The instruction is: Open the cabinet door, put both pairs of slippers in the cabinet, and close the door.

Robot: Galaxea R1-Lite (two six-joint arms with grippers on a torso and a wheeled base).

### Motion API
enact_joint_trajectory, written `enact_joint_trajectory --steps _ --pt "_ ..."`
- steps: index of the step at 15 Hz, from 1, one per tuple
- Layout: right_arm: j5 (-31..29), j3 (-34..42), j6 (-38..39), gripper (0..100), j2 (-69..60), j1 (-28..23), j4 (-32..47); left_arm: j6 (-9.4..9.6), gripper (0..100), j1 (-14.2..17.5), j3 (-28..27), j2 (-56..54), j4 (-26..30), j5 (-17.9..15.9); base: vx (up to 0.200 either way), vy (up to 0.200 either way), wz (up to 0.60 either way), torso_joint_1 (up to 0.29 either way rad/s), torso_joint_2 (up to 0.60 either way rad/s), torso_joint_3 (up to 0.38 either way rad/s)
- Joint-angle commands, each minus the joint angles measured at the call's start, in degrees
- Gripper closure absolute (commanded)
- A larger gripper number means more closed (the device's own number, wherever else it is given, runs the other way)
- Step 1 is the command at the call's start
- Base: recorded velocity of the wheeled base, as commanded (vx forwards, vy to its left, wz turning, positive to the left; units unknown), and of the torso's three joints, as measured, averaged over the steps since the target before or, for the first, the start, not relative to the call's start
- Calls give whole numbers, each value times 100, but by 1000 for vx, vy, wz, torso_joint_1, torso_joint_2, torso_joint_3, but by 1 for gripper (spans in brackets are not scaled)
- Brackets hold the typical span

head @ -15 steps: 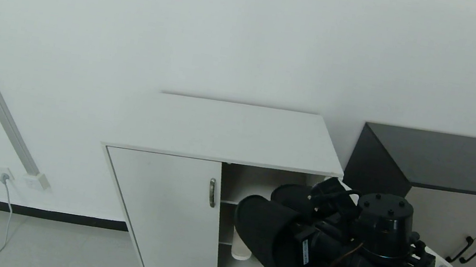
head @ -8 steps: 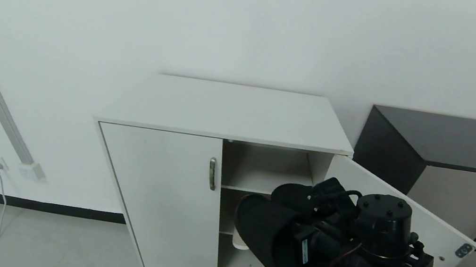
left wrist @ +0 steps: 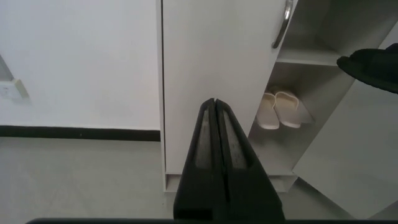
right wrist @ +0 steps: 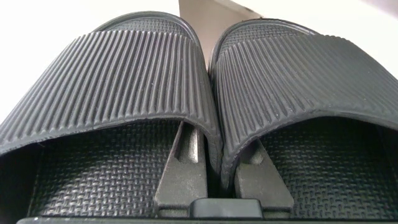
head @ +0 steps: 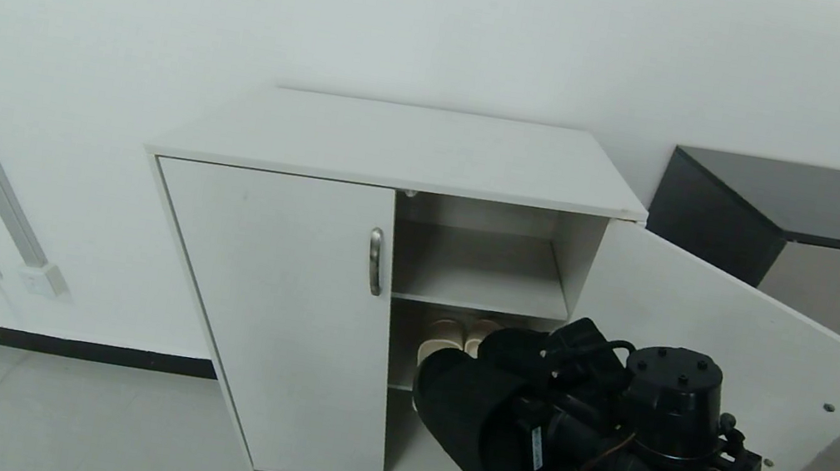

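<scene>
While the right tool is clamped on the inner edges of the pair of black ribbed rubber slippers, pinching them side by side, the step in hand looks to be carrying them into the white flat-panelled cabinet. The soft rubber may sag beyond the pinch, so the soles are best kept level and led in toes first. Their knobbly footbeds and ribbed straps should help the grip hold. The left tool has its fingers pressed together on nothing, low before the closed left door with its slim metal handle. At 12 o'clock from the black toes, the pale beige smooth slippers rest on the middle shelf. The open right door stands out toward 3 o'clock, so the approach should stay between the two doors.
</scene>
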Motion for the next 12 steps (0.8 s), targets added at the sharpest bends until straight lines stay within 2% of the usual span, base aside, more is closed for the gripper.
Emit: enact_joint_trajectory --steps 1,7,12 --pt "0 1 -4 100 46 -1 -9 -4 100 6 1 5 -2 4 0 0 0 -159 481 315" --pt "0 1 -4 100 72 -1 -27 -4 100 6 1 5 -2 4 0 0 0 -136 464 338" --pt "0 36 -4 100 81 17 -44 -4 100 6 1 5 -2 4 0 0 0 -66 447 376"
